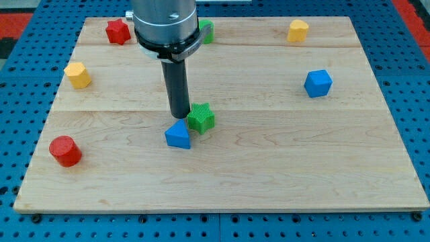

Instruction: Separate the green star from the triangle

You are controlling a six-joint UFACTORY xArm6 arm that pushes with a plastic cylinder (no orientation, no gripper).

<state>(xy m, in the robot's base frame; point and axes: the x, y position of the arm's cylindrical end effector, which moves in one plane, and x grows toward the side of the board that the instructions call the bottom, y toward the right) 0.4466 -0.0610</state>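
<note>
The green star (201,117) lies near the middle of the wooden board (269,161). The blue triangle (178,135) sits just below and left of it, nearly touching. My tip (179,117) stands right at the star's left side and just above the triangle, in the corner between the two blocks.
A red star (117,31) is at the top left and a green block (205,30) is partly hidden behind the arm. A yellow block (297,30) is at the top right, a blue cube (318,83) at right, a yellow block (78,74) at left, a red cylinder (65,150) at lower left.
</note>
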